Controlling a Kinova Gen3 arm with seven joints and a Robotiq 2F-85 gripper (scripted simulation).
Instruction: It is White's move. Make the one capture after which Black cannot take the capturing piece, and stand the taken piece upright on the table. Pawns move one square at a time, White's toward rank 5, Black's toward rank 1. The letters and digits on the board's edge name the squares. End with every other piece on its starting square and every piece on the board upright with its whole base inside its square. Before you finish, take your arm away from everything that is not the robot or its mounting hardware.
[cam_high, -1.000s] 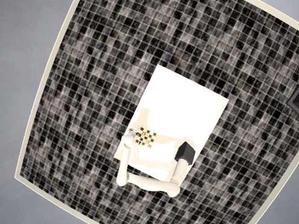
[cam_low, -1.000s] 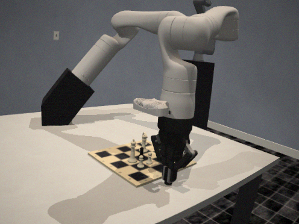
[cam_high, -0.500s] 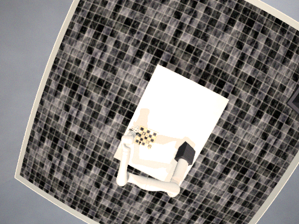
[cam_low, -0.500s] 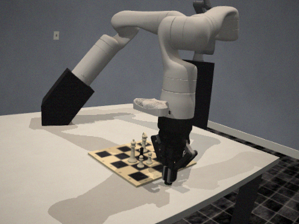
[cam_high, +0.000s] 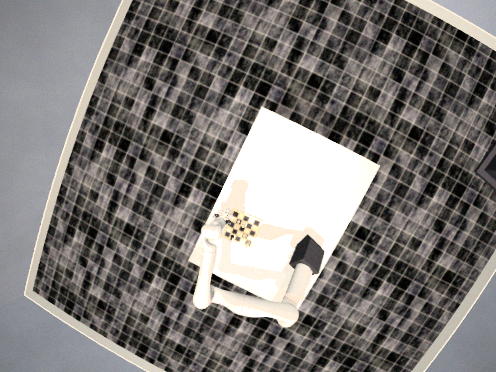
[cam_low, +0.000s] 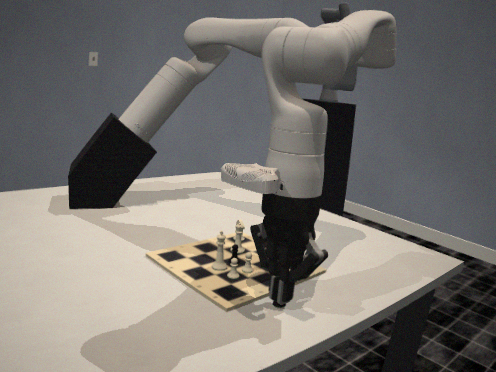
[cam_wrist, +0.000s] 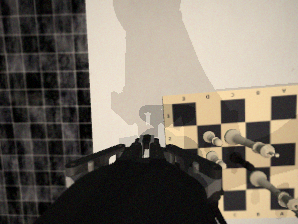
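My gripper (cam_low: 281, 292) (cam_wrist: 147, 140) is shut, pointing down over the table beside the board's E side. A small dark round base (cam_low: 279, 304) shows just under the fingertips; it looks like a black piece held low, its kind and any table contact unclear. On the chessboard (cam_low: 160, 256) (cam_wrist: 176, 98), a white pawn (cam_low: 233, 270) (cam_wrist: 209, 135) stands on D2 and another (cam_low: 248, 264) (cam_wrist: 212, 156) on D3. A tall white piece (cam_low: 220, 256) (cam_wrist: 233, 137) stands on C2, a black piece (cam_low: 234, 254) (cam_wrist: 242, 161) on C3, a second tall white piece (cam_low: 239, 240) (cam_wrist: 258, 178) on B4.
The arm hides part of the board in the exterior view. The white table (cam_high: 300, 160) (cam_low: 30, 240) (cam_wrist: 105, 90) surrounds the board, and its edge runs near the gripper. The black arm mount (cam_high: 307, 255) (cam_low: 107, 165) stands beyond the board.
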